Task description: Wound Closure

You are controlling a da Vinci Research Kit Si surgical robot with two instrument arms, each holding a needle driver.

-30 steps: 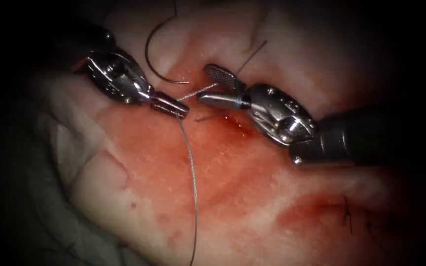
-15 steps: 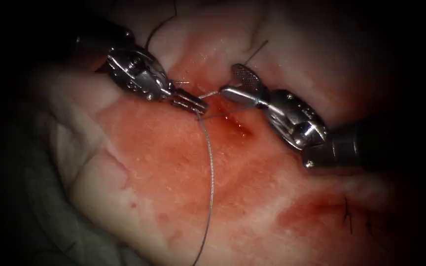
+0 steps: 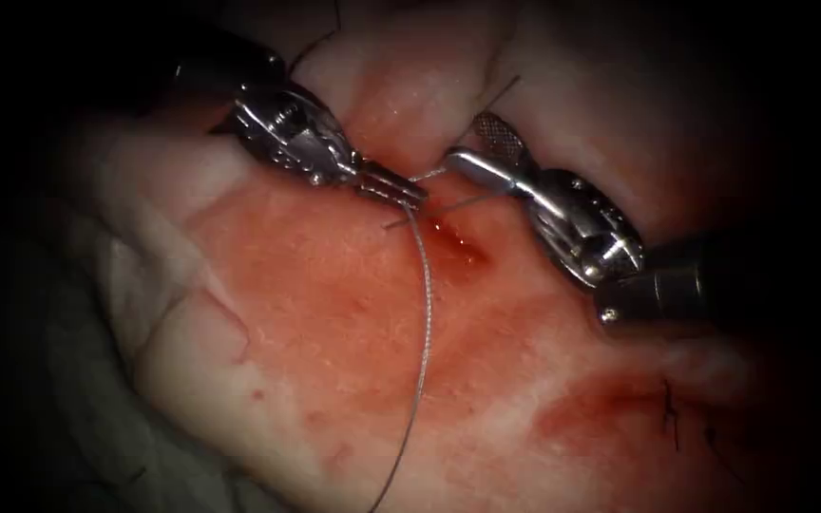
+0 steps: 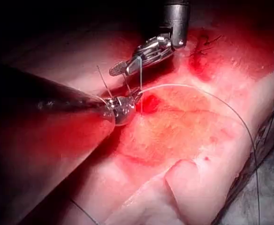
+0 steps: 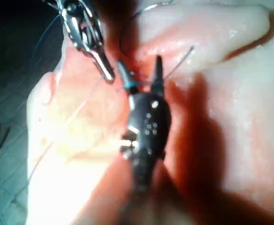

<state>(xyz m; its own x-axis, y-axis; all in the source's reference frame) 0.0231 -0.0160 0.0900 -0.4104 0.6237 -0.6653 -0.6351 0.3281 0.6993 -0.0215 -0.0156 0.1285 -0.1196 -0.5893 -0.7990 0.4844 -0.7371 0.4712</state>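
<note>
No readable text, labels, nos. or signs anywhere on tools or tissue.

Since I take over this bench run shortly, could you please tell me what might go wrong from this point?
1. The left tool, its fingers shut on the thread beside the cut, could drag thread through the tissue edge if tension rises.
2. The right tool, fingers open and empty, sits close to the short thread span between the tools and might nick it.
3. Red fluid pools at the cut, hiding its edges.
</note>
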